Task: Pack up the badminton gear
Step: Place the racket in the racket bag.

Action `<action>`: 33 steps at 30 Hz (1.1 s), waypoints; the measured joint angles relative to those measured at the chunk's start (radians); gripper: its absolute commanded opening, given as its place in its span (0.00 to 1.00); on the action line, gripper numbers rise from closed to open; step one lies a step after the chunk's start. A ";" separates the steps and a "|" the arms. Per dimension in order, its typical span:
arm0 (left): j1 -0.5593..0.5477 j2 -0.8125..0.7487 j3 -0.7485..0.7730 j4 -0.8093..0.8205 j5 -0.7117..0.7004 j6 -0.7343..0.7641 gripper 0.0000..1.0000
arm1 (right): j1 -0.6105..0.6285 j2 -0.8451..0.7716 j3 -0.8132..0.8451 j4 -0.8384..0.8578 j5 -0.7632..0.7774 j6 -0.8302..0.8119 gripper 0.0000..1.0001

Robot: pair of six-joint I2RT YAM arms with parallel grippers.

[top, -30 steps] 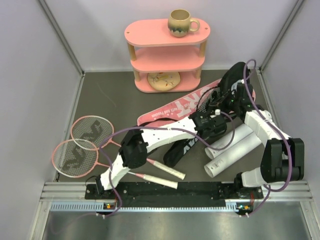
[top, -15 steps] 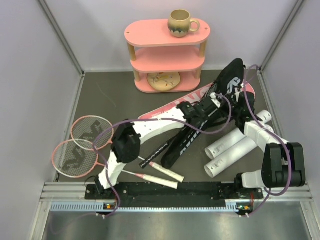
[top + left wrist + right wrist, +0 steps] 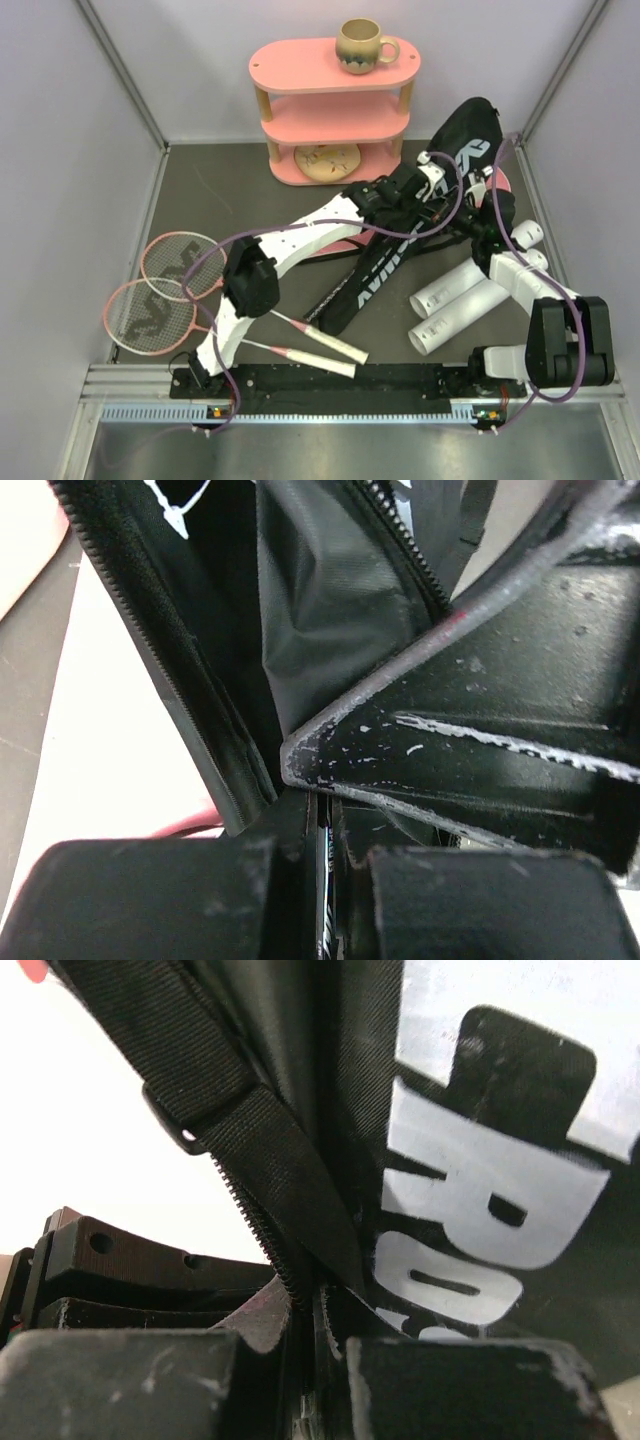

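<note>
The black CROSSWAY bag [image 3: 385, 265] slants from the middle floor up to the back right, its wide end raised. My left gripper [image 3: 415, 195] reaches into its open zip and is shut on a thin black racket shaft [image 3: 331, 840]; bag fabric [image 3: 330, 590] fills that view. My right gripper [image 3: 468, 205] is shut on the bag's zipper edge [image 3: 290, 1260], beside the white lettering [image 3: 480, 1160]. The pink bag [image 3: 497, 180] lies under the black one. Two pink rackets [image 3: 165, 290] lie at the left, their white handles [image 3: 335, 345] near the front. Two white tubes [image 3: 465, 295] lie at the right.
A pink three-tier shelf [image 3: 335, 110] stands at the back with a beige mug [image 3: 360, 45] on top and a pale round thing [image 3: 327, 160] on its lowest tier. Grey walls close in on the left, the back and the right.
Both grippers have moved up, the left one also back, lifting the black bag's wide end. The left gripper has gone further along the bag, and the black racket has slid deeper in.
</note>
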 measured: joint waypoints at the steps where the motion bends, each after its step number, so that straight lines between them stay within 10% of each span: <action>1: -0.002 0.026 0.038 -0.031 -0.017 -0.016 0.00 | -0.001 0.000 -0.009 0.012 0.017 0.005 0.00; 6: 0.009 0.074 0.084 -0.094 0.010 -0.106 0.00 | -0.002 0.010 -0.047 0.025 0.041 0.016 0.00; 20: 0.148 -0.063 -0.254 0.102 0.511 -0.213 0.57 | -0.054 0.142 -0.074 0.153 -0.237 -0.017 0.00; 33: 0.130 -0.483 -0.676 0.136 0.671 -0.172 0.53 | -0.087 0.154 -0.079 0.175 -0.323 -0.070 0.00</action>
